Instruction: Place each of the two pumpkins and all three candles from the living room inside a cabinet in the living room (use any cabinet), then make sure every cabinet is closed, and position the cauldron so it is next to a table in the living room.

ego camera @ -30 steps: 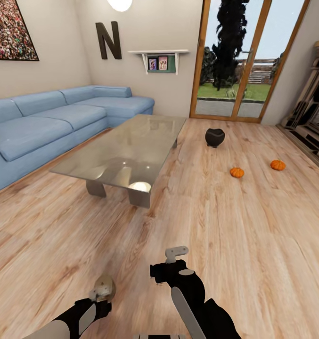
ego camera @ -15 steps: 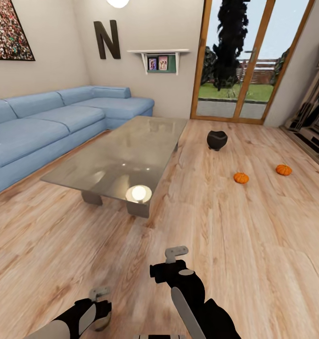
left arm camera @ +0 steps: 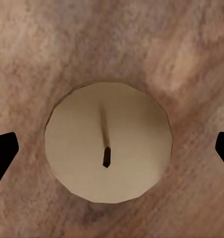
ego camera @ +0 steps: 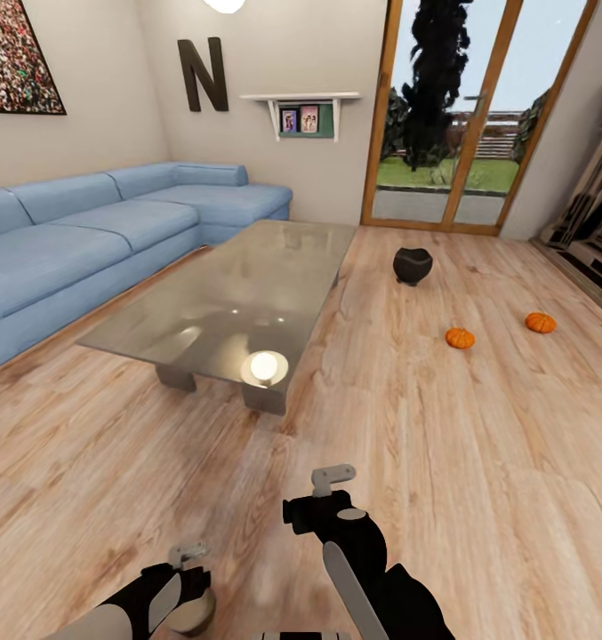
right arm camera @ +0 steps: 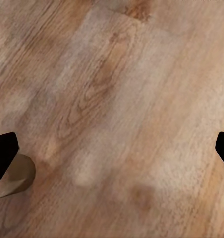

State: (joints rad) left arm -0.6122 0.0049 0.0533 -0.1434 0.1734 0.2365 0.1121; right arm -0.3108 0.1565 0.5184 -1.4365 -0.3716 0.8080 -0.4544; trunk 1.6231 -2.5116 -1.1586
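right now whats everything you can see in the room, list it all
candle: one, pale cream, on the floor under the left hand
pumpkins: two, orange, on the floor at right
cauldron: one, black, on the floor near the glass door
coffee table: one, glossy grey, centre
sofa: one, blue, along the left wall
shelf: one, white, on the back wall
left hand: open, fingers either side of the candle
right hand: open, over bare floor

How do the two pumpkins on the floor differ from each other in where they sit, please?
The nearer pumpkin lies closer to the coffee table and below the cauldron in the head view; the farther pumpkin sits out toward the right wall. Both are orange, ribbed, similar in size and rest on the wood floor.
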